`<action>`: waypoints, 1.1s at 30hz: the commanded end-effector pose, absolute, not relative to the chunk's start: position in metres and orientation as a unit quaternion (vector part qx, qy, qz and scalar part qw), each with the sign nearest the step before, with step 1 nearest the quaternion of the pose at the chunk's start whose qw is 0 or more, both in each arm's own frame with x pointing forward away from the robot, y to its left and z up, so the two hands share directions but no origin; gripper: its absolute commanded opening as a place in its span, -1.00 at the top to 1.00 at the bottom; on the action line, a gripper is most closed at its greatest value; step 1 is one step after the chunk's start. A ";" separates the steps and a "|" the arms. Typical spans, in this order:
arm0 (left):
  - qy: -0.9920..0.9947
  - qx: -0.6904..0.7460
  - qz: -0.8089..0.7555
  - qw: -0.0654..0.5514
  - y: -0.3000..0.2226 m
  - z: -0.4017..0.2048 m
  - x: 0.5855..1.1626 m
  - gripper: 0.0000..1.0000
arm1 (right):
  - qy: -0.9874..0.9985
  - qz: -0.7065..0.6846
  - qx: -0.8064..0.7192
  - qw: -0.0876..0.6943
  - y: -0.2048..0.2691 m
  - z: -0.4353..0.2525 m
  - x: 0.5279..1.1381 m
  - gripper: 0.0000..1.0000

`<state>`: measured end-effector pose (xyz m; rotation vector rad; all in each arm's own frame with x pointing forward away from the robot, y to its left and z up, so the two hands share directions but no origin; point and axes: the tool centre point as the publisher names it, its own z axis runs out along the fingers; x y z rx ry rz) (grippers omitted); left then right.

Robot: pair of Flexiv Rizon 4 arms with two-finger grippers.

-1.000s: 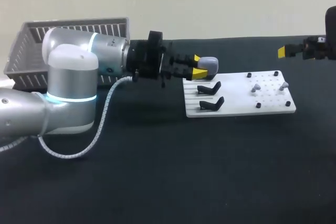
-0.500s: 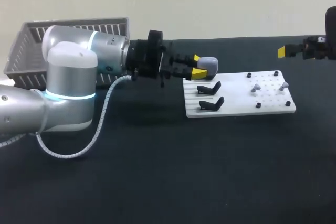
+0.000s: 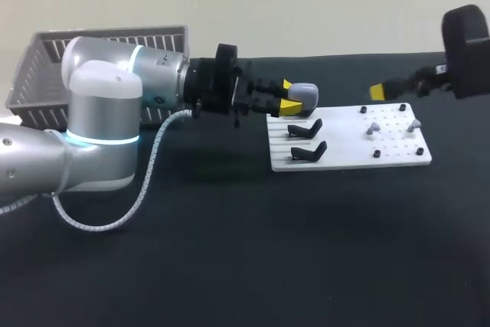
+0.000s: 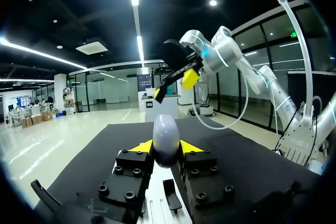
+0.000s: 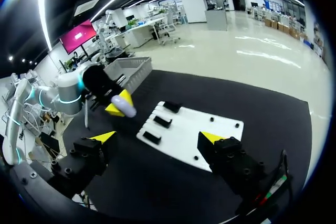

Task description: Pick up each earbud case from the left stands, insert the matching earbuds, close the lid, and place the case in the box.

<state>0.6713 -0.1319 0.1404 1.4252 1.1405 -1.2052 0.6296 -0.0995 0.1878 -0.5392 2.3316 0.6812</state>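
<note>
Left gripper (image 3: 288, 96) clamped on the grey case (image 3: 305, 94), centre frame, just above the white board (image 3: 348, 160). Right gripper (image 5: 157, 137) spread wide, upper right. Basket (image 3: 46, 55) upper left, its inside hidden behind the left arm (image 3: 99, 112).

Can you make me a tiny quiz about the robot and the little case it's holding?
1. True or false: the left gripper is shut on the earbud case.
2. Fill in: the right gripper holds nothing, and its fingers are ____.
3. Where is the grey basket? A) partly hidden behind the left arm B) on top of the earbud case C) in the right gripper
Key: 1 true; 2 open; 3 A.
</note>
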 end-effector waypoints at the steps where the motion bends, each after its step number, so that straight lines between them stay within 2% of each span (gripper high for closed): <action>1: 0.462 0.578 -0.490 0.461 -0.132 0.139 0.672 1.00 | 0.906 0.233 -0.198 0.294 -0.072 0.200 0.614 -1.00; 15: 0.462 0.578 -0.490 0.461 -0.132 0.139 0.672 1.00 | 0.930 0.168 -0.215 0.244 -0.027 0.182 0.618 -1.00; 33: 0.462 0.578 -0.490 0.461 -0.132 0.139 0.672 1.00 | 0.941 0.135 -0.211 0.227 -0.012 0.163 0.639 -1.00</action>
